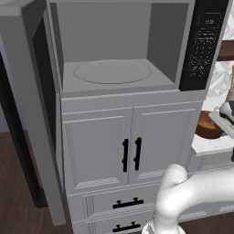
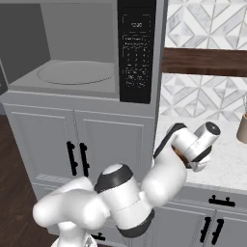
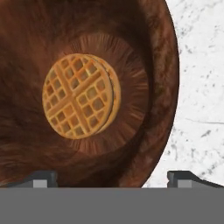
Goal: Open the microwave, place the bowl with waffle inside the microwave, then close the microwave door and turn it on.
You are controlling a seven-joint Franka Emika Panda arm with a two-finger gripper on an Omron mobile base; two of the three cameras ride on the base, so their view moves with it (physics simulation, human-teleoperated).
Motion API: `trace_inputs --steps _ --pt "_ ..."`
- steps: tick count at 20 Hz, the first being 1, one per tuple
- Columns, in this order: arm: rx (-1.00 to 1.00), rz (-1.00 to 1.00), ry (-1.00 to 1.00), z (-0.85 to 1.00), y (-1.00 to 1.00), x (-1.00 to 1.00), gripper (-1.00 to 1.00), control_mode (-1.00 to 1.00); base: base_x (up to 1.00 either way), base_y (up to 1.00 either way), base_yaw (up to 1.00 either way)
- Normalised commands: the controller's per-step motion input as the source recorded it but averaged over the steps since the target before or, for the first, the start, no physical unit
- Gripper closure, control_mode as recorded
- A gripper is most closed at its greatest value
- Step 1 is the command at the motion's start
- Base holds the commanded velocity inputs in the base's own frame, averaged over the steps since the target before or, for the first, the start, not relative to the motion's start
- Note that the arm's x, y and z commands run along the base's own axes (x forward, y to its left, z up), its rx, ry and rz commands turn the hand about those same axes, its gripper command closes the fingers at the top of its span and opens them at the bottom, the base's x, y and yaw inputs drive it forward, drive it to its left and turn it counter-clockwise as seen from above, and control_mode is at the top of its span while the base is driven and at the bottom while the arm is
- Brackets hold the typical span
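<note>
Waffle (image 3: 81, 96) in bowl (image 3: 148, 52), beyond claw (image 3: 111, 177) tips

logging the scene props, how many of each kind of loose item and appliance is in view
microwave: 1
bowl: 1
waffle: 1
jar: 1
total: 4

Grey cabinets (image 1: 98, 151) — dark wood floor (image 1: 18, 215), speckled counter (image 2: 226, 164)
</note>
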Motion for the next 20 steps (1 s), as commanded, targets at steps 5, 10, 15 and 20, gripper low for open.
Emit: trace_inputs --steps 5,10,15,20 --pt "0.00 0.00 0.05 -0.27 -0.02 0.08 -1.00 -1.00 0.00 0.00 0.00" --pt "0.00 0.00 0.00 -0.03 0.00 0.00 -1.00 -1.00 0.00 0.00 0.00" --pt "0.00 0.00 0.00 0.00 0.00 0.00 1.00 -1.00 0.00 0.00 0.00" --pt "0.00 0.00 0.00 0.00 0.00 0.00 1.00 -1.00 0.00 0.00 0.00"
